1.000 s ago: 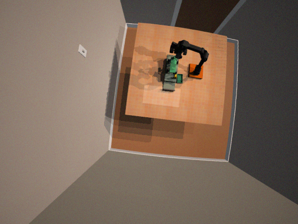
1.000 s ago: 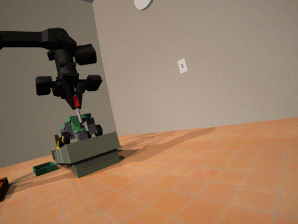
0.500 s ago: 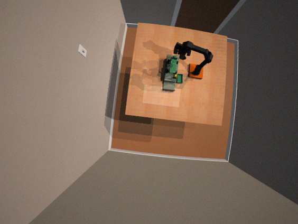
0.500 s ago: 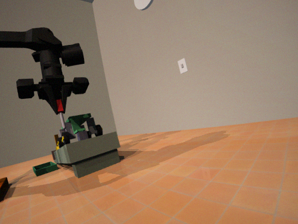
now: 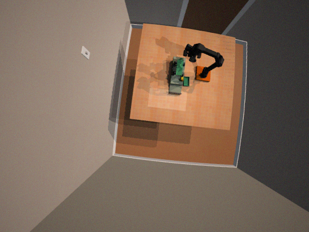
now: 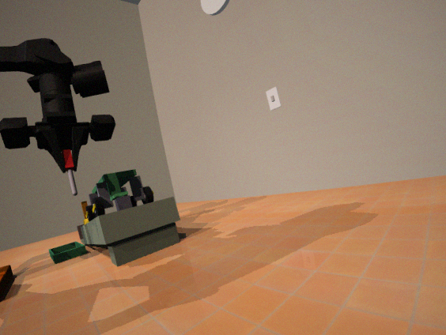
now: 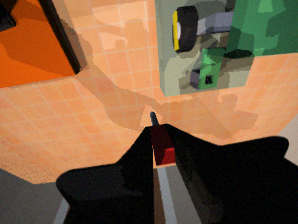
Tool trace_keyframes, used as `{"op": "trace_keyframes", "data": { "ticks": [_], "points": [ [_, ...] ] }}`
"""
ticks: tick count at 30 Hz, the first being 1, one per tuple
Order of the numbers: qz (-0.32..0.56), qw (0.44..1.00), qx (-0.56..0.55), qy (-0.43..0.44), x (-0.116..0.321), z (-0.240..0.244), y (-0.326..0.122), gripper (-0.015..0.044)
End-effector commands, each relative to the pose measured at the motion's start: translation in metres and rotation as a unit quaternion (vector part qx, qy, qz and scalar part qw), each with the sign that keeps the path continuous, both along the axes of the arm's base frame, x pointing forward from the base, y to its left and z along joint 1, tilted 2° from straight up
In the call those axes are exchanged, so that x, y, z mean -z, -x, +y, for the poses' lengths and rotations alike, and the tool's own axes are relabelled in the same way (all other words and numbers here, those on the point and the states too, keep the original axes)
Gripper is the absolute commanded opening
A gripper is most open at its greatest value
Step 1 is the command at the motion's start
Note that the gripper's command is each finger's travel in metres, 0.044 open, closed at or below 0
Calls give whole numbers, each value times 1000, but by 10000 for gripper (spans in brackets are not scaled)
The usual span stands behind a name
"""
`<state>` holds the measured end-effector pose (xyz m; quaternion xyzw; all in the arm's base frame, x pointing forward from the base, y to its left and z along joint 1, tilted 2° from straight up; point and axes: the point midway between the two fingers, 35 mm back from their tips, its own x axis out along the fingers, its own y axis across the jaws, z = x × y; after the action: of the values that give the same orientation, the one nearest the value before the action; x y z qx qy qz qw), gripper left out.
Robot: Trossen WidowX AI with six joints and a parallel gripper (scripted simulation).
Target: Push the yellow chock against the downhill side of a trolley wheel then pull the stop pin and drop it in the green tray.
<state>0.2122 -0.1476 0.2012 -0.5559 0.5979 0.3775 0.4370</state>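
My gripper [image 6: 69, 169] [image 7: 156, 129] is shut on the red head of the stop pin [image 6: 68, 158] [image 7: 163, 147], high above the table and beside the ramp's uphill end. The pin's grey shaft points down, free of the green bracket [image 7: 208, 74]. The green trolley [image 5: 179, 68] [image 6: 112, 186] [image 7: 272, 30] stands on the grey-green ramp [image 5: 175, 88] [image 6: 138, 223] [image 7: 169, 77]. The yellow chock [image 5: 182, 79] [image 6: 86, 221], with its orange handle up, is by the trolley's tray-side wheels; contact cannot be made out. The green tray [image 5: 189, 81] [image 6: 69, 255] lies beside the ramp and looks empty.
The arm's orange base [image 5: 203, 77] [image 6: 4, 278] [image 7: 30, 55] stands on the tiled table, on the tray's side of the ramp. The tray lies between this base and the ramp. The trolley's top rises above the ramp.
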Motion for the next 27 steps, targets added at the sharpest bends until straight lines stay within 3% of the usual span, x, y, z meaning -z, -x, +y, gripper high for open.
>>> {"op": "trace_keyframes", "data": {
  "ticks": [1,27],
  "points": [
    [-4,1000,0,0,1,10,0,0],
    [-4,1000,0,-4,26,105,-14,0]
  ]
}}
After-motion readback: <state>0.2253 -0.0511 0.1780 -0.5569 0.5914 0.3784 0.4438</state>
